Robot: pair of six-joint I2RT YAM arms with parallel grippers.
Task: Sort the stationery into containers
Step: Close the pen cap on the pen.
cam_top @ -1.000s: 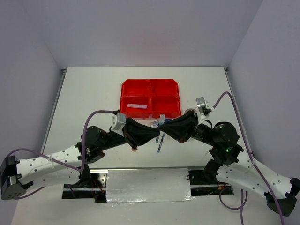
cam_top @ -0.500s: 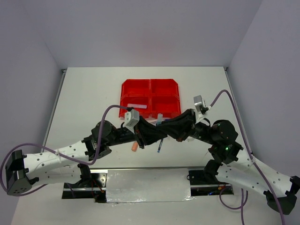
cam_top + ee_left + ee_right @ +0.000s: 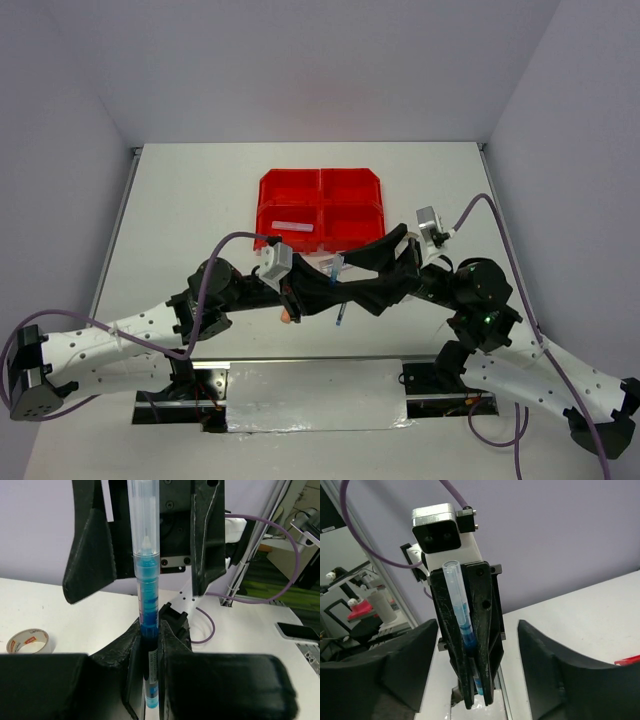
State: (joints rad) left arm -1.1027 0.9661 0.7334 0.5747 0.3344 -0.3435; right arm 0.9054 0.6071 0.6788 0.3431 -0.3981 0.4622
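- Blue ink shows through the clear barrel of the blue pen (image 3: 145,605), which my left claw (image 3: 150,652) clamps near its lower end, fingers tight on both sides.
- Its long axis runs straight out of that claw and up between the fingers of my right claw (image 3: 477,652), which stand wide apart, clear of it.
- So the pen is the left arm's alone to carry.
- From above, the red bins (image 3: 268,190) lie just beyond the pen, toward the far side of the table (image 3: 180,200); I judge a short reach forward comes next.
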